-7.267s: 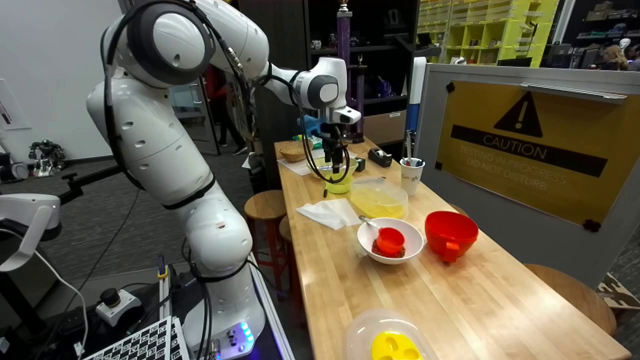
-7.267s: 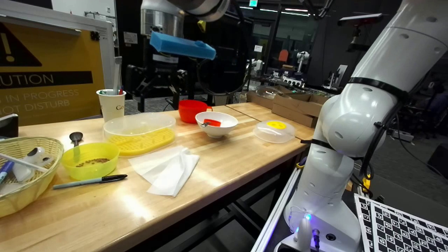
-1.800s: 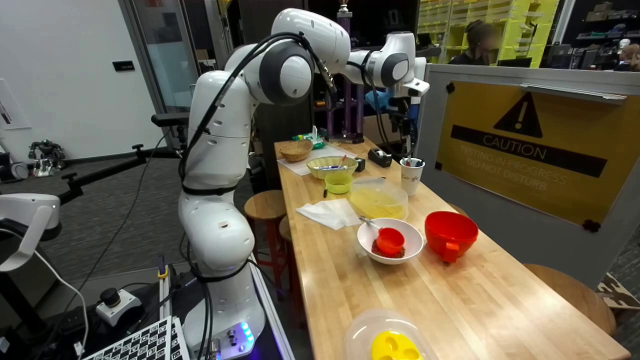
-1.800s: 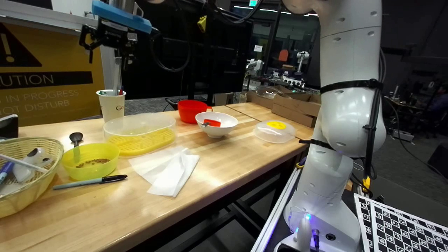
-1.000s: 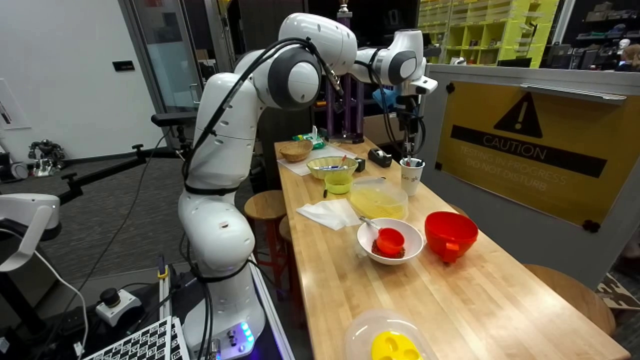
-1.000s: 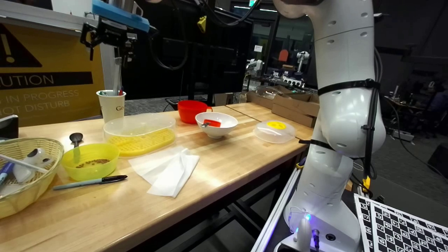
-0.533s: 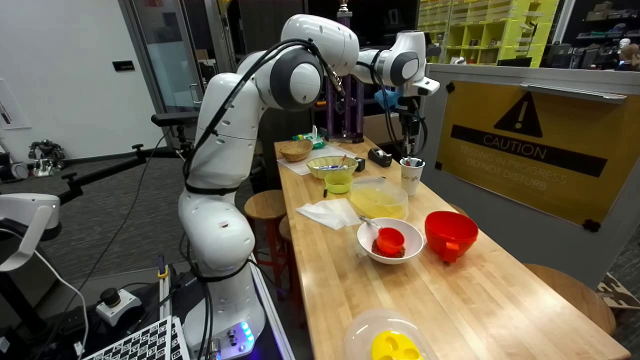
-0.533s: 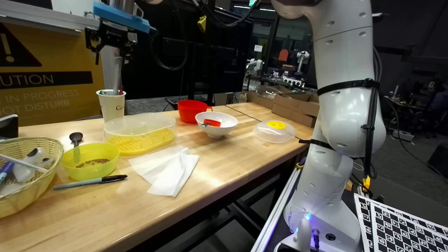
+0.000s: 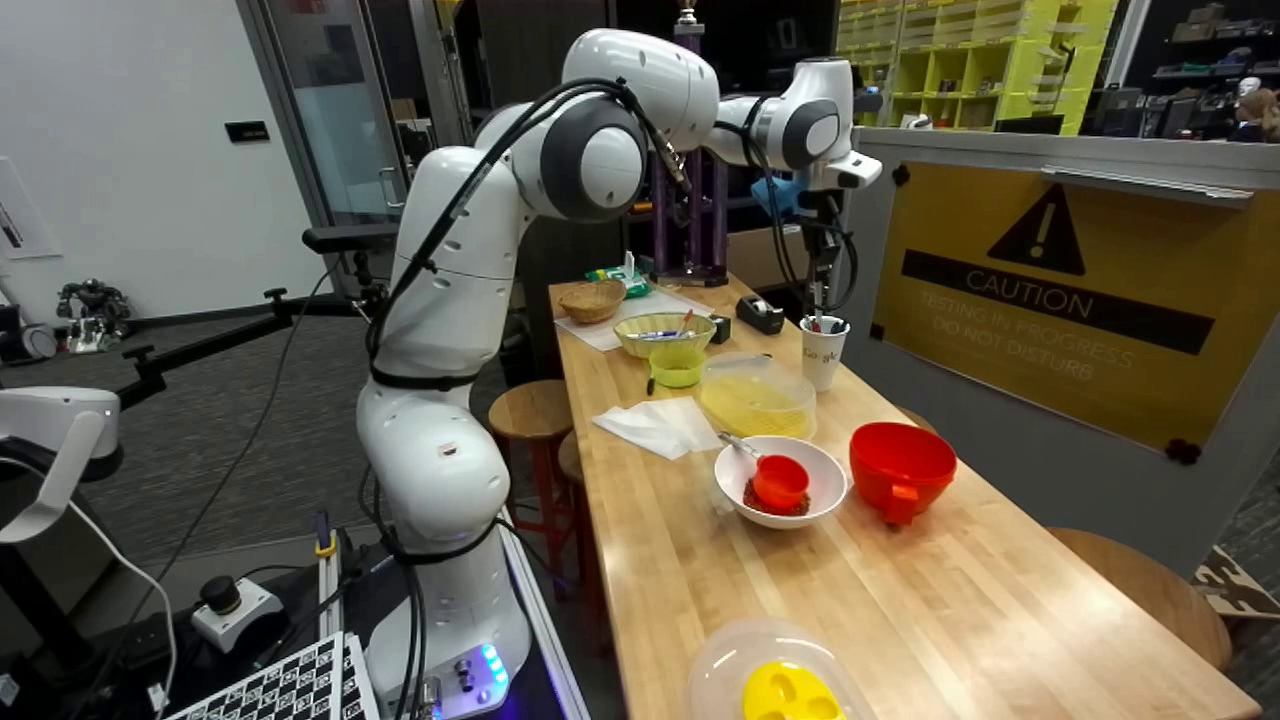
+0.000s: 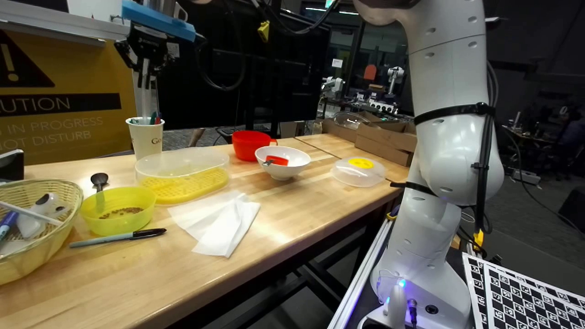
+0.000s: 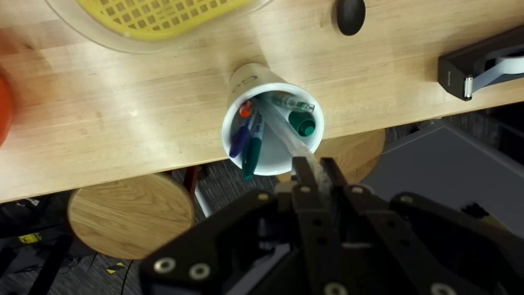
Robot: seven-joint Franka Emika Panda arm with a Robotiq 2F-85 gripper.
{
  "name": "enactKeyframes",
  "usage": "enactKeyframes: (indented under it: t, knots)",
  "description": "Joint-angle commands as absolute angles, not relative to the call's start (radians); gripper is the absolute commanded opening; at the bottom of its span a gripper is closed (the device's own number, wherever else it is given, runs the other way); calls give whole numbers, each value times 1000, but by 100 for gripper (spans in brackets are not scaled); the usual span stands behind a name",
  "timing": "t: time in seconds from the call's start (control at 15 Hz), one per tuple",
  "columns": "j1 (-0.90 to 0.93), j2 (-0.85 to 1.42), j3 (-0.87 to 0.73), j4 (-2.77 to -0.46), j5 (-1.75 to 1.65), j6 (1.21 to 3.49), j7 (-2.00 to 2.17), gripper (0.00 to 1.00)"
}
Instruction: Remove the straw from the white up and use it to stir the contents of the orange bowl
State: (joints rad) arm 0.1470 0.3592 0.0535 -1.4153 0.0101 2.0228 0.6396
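Grasping straw [image 11: 284, 129] near top with gripper [image 11: 315, 161]; slants up and slightly left in wrist view into white cup [image 10: 145, 142]; likely needs lifting along near-upright axis.

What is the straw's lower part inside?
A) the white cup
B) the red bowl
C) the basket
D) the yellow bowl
A: in the wrist view the straw runs from the gripper down into the cup, beside markers.

Lower end of the straw [image 10: 146, 104] hidden by the white cup [image 10: 147, 140] in both exterior views, red-orange bowl [image 11: 4, 107] and tape dispenser [image 11: 455, 78] cropped by the wrist view's edges
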Motion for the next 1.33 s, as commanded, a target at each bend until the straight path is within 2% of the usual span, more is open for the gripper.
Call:
enactKeyframes:
  t: [0.0,0.07,0.2,1.27]
  knots:
    - [166,367,33,-1383,-12,1994,659,0]
    - [166,368,32,-1382,-12,1994,660,2]
    - [165,368,30,-1382,-12,1995,658,0]
    - [148,254,37,-1342,-15,1938,627,1]
